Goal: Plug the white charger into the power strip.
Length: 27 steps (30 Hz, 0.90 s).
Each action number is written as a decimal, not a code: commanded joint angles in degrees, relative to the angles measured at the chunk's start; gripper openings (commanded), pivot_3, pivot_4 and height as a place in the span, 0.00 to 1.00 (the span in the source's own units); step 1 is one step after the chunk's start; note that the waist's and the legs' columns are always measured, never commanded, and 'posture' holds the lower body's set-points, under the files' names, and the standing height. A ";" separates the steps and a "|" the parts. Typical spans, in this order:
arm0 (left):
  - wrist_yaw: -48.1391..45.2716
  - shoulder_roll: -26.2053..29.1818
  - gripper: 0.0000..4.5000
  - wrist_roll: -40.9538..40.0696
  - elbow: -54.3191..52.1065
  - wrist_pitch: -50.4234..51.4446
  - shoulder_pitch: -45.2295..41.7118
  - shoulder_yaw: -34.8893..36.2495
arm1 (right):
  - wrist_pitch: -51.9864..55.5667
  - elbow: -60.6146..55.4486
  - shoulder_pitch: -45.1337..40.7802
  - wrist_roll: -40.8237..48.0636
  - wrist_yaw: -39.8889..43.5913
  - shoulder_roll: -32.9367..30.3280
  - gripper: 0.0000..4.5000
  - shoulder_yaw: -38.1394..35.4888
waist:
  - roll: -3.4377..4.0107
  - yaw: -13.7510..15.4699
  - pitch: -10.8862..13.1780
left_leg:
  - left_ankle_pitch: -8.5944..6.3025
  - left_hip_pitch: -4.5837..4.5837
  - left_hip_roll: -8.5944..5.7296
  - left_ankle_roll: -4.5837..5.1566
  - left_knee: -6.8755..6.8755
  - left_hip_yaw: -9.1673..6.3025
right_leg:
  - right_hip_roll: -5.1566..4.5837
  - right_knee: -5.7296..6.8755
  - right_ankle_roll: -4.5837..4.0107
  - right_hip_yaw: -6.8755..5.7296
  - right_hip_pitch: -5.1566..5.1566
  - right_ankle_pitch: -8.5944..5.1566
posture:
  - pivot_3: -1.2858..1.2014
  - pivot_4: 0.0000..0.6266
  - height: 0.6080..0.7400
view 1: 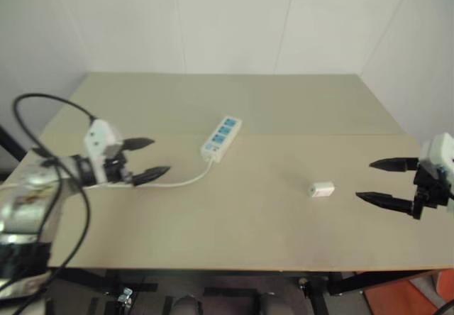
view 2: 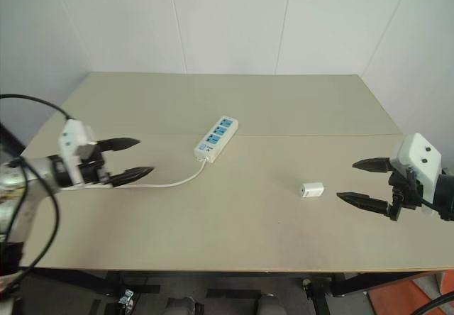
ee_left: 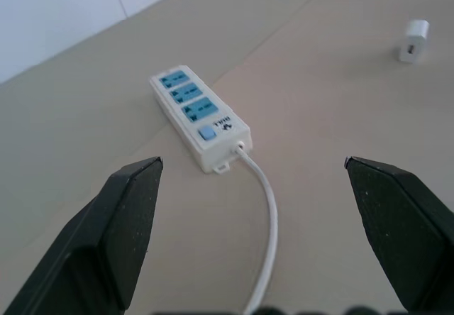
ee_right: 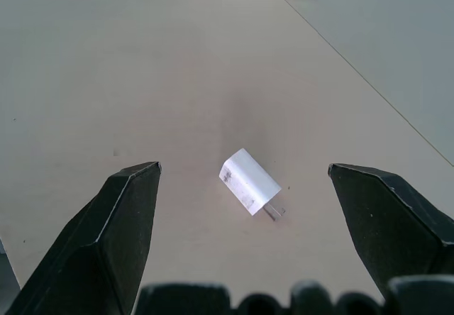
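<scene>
The white charger is seen lying on its side on the table, apart from the power strip, its 2 prongs showing. The left gripper and right gripper are held wide apart, empty.

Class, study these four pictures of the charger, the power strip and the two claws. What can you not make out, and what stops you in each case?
- Power strip: the print beside its button is too small to read.
- Its cord runs off the left wrist view's lower edge, and in the left eye view passes behind the left claw, so its far end is hidden.
- White charger: grey label print is too small.
</scene>
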 commanded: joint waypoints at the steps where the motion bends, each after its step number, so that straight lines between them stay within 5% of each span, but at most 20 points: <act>1: 7.76 -3.53 1.00 4.49 2.12 2.00 -4.33 -3.05 | -0.33 -1.12 -1.23 0.96 -0.83 -0.04 0.99 -1.06 | 0.00 0.07 0.00 | 0.00 -0.02 0.00 0.00 0.00 -0.01 | 0.00 -0.01 0.00 0.00 -0.03 0.00 | 0.52 0.24 1.00; 12: 21.70 -19.16 1.00 10.67 12.66 4.34 -13.79 -8.45 | 0.24 -3.32 -0.23 2.00 -1.88 0.74 0.99 -2.33 | -0.03 0.32 0.01 | 0.00 -0.01 -0.03 0.01 0.02 -0.03 | 0.00 0.00 0.00 0.00 -0.02 0.00 | 0.52 0.24 1.00; 27: 30.95 -33.10 1.00 16.63 43.29 -15.56 -24.98 -7.77 | 1.18 -6.21 0.72 3.83 -3.65 1.60 0.99 -3.77 | -0.07 0.55 0.03 | -0.02 -0.05 -0.10 0.04 0.08 -0.07 | -0.03 -0.05 0.02 -0.02 0.01 0.01 | 0.52 0.24 1.00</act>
